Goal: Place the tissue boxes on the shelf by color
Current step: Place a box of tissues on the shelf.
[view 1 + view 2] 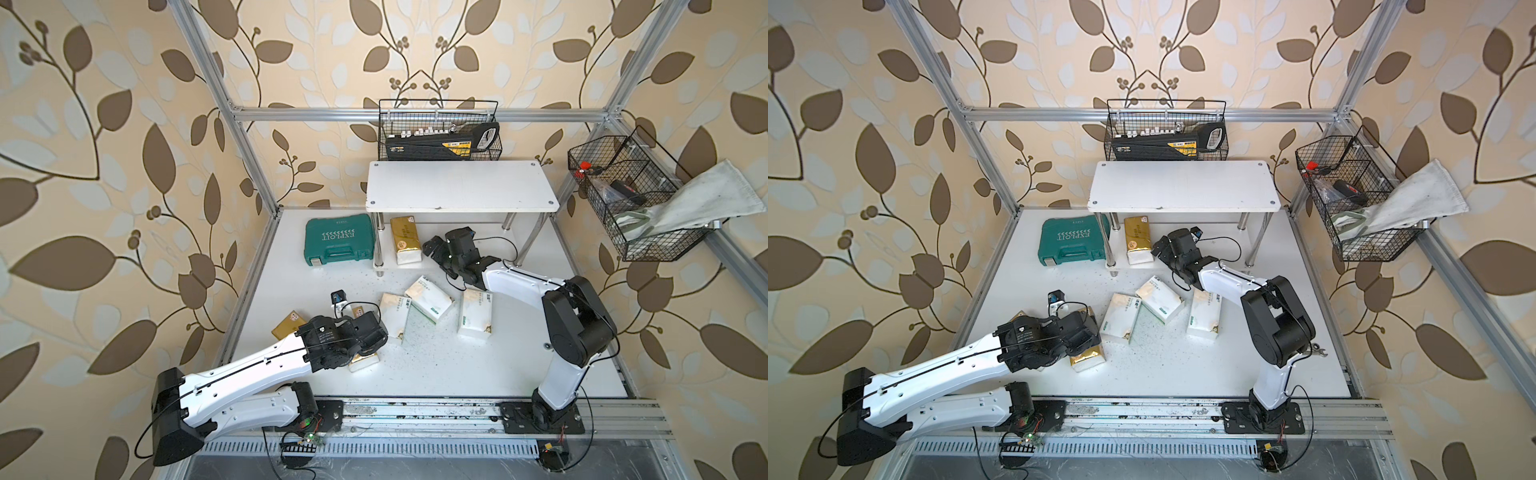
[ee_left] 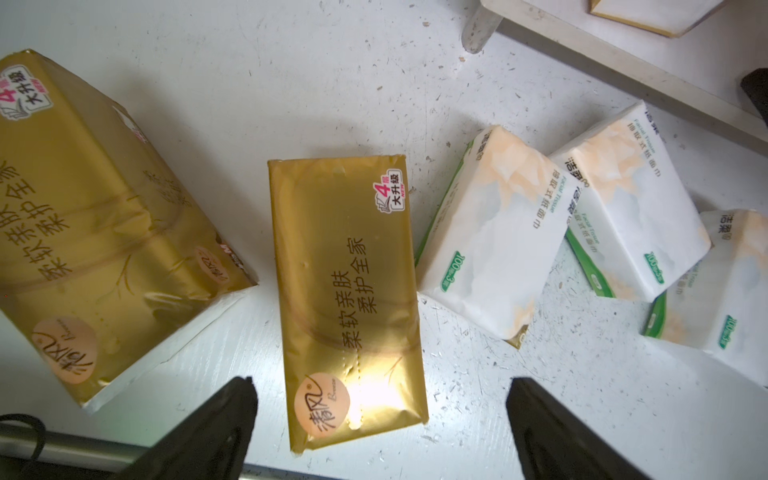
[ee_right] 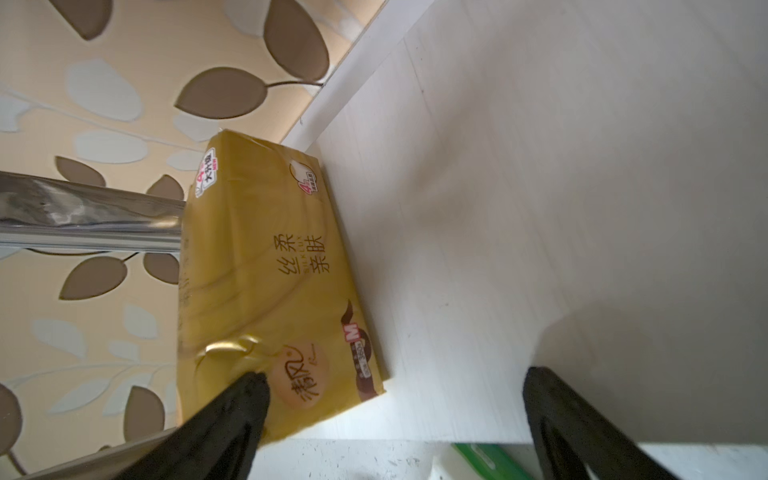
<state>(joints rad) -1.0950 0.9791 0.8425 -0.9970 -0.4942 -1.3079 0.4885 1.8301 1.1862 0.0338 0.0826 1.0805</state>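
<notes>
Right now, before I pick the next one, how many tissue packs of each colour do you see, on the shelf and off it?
Gold packs: 3, with 1 on the lower tier of the shelf and 2 on the table
White packs: 3, all on the table
Total: 6

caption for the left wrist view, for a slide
Open left claw above a gold pack, three white packs beside it.

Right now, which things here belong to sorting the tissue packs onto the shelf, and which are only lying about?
For the job:
shelf; gold pack on its lower board; two loose gold packs; three white packs.

Lying about:
green case; two wire baskets; cloth.
</notes>
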